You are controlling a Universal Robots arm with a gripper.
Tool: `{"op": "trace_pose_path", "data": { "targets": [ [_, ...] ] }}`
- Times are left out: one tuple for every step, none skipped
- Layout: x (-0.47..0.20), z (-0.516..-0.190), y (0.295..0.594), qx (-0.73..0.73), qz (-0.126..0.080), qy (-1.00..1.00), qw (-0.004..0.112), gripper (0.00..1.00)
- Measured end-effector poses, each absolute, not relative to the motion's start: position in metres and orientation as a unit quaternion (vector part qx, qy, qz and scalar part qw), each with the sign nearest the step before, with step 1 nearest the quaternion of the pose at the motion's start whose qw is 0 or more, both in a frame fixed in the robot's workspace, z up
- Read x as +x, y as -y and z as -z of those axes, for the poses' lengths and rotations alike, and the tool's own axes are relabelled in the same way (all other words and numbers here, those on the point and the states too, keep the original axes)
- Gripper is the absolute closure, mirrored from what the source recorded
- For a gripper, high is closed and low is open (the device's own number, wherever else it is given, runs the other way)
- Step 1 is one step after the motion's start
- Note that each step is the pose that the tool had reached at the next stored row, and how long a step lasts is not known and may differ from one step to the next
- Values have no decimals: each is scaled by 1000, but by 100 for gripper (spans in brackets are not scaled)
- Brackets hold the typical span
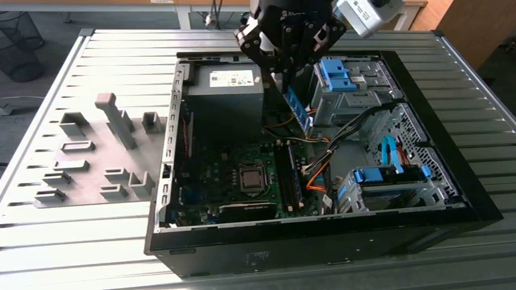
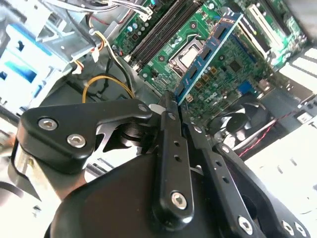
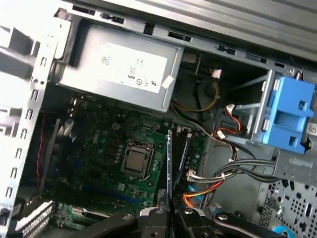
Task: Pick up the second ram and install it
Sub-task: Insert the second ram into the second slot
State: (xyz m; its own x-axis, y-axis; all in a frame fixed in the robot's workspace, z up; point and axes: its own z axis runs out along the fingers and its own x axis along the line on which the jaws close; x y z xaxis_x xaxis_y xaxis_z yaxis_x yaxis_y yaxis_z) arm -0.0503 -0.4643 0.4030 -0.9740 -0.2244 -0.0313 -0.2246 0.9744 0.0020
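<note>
While the gripper (image 3: 171, 214) pinches the second ram (image 1: 299, 110) by its top edge, the stick seems light, stiff, fragile.

Slatted metal table (image 1: 96, 241), open computer case (image 1: 322, 238), grey holder blocks (image 1: 121, 124) beside it

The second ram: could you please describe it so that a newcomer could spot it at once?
Find the open computer case on the slatted table. Above its motherboard hangs the black gripper, pinching a thin blue-green stick, the second ram. Unlike the chunky blue drive latches, it is slim, chip-studded and held in the air.
</note>
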Motion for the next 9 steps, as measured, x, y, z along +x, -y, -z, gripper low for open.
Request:
{"op": "trace_pose_path", "data": {
  "targets": [
    [-50,-403,464,-104,-3,-994,15,86],
    [-50,-402,464,-95,-2,-995,15,86],
    [-50,-402,464,-86,-2,-996,15,86],
    [-50,-402,464,-78,-2,-997,15,86],
    [-50,-402,464,-69,-1,-998,15,86],
    [-50,-401,464,-60,-1,-998,15,86],
    [-50,-401,464,-53,-1,-998,15,86],
    [-50,-400,464,-45,-1,-999,15,86],
    [-50,-400,464,-36,0,-999,15,86]
  ]
}}
